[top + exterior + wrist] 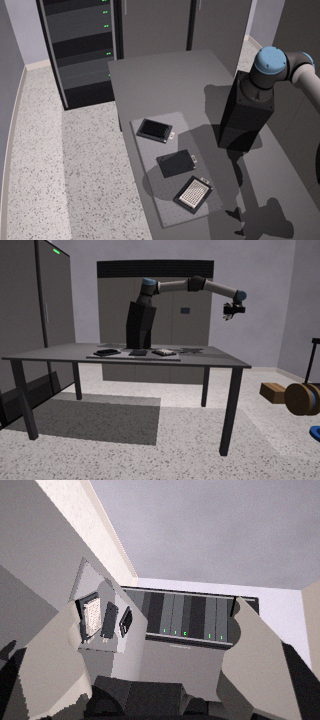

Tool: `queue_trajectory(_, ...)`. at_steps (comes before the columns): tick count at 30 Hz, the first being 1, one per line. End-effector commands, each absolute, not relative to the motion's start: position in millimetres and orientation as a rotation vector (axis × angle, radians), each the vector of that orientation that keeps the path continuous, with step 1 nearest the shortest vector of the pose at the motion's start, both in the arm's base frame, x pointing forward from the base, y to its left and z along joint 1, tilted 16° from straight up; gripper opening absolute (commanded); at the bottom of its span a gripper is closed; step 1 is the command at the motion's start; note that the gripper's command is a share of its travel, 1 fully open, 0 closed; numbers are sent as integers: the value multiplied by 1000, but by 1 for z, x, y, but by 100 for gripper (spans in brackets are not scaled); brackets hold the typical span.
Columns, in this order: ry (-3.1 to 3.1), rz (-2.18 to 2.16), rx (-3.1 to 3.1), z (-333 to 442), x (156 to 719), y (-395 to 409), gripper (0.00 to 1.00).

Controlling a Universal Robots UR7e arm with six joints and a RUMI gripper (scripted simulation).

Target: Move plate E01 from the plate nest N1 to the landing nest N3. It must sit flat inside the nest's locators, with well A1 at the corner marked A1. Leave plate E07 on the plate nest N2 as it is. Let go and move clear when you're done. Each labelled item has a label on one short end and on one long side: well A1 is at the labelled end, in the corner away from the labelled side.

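Note:
The white plate E01 (193, 194) sits on nest N1 at the near end of the grey mat (175, 167). The black plate E07 (154, 129) sits on nest N2 at the far end. The landing nest N3 (175, 162) lies between them, dark and empty. All three also show in the exterior view: E07 (106, 352), N3 (138, 352), E01 (164, 351). My gripper (228, 316) hangs high in the air, past the table's right end and far from the plates. It is open and empty. In the wrist view the fingers frame the distant plates (92, 618).
The arm's black pedestal (245, 113) stands on the table beside the mat. A server rack (80, 51) and cabinets stand behind the table. A cardboard box (272, 392) and a wooden spool (301, 398) lie on the floor to the right.

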State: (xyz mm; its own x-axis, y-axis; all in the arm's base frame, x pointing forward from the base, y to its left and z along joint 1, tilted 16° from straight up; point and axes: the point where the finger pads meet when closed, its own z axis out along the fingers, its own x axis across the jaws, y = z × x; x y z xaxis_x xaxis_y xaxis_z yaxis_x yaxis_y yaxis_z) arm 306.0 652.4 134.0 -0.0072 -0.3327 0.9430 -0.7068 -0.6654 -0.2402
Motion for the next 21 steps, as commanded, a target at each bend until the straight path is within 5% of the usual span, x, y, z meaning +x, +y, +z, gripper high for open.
queue_trajectory(1, -1107, 1670, 1944, 144, 321, 639, 82)
queue_trajectory(21, -1169, 1520, 1896, 174, 371, 584, 82)
